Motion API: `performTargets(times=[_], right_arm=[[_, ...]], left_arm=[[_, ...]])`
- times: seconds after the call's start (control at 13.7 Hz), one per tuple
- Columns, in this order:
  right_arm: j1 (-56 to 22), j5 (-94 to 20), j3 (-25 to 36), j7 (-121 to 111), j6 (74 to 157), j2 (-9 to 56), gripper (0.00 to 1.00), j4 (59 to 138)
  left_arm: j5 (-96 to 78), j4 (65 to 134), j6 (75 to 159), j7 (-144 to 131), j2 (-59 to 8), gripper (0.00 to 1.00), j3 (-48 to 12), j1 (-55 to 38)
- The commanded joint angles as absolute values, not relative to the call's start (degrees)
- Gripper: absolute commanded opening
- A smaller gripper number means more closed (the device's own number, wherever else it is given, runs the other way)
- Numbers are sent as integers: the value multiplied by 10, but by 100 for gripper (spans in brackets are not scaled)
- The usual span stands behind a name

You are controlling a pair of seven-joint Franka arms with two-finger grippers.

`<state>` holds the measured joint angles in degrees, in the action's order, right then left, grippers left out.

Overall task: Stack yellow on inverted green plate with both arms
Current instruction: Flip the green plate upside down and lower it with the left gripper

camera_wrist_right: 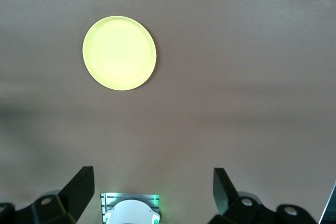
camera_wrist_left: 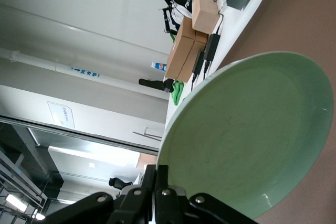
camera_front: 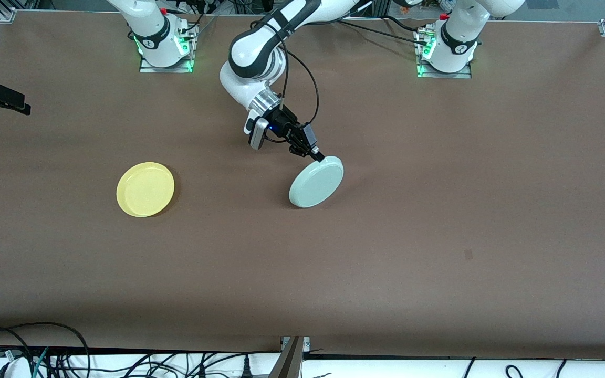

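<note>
The left pincer (camera_front: 315, 153) pinches the rim of the green plate (camera_front: 316, 181), which is held tilted with its lower edge clear of the brown table (camera_front: 439, 210) and its ringed underside turned toward the front camera. The yellow (camera_front: 145, 189) lies flat and rim-up on the table, well apart from the green plate toward the right arm's end. The right pincer (camera_wrist_right: 152, 192) waits high over the table near its own base, fingers spread wide and holding nothing.
</note>
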<state>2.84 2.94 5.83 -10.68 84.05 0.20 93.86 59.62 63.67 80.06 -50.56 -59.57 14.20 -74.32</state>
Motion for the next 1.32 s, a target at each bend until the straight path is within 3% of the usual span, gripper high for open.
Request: performTargets(times=[0.0,0.73,0.81,0.88,0.95,1.03,1.25], right_arm=[[33,26,57,-107,831,4,100,930],[33,26,57,-107,831,3,100,930],[33,26,57,-107,831,4,100,931],[33,26,57,-107,831,3,100,930],[33,26,57,-107,831,4,100,930],[33,26,57,-107,831,4,100,930],[33,26,57,-107,831,4,100,930]], left_arm=[[610,611,788,-513,-613,0,152,-751],[610,611,806,-526,-652,0,150,-793],[608,613,806,-524,-652,13,149,-796],[606,614,806,-525,-652,66,147,-801],[606,617,806,-531,-653,94,140,-802],[606,617,807,-533,-653,100,129,-803],[605,618,820,-582,-661,100,120,-822]])
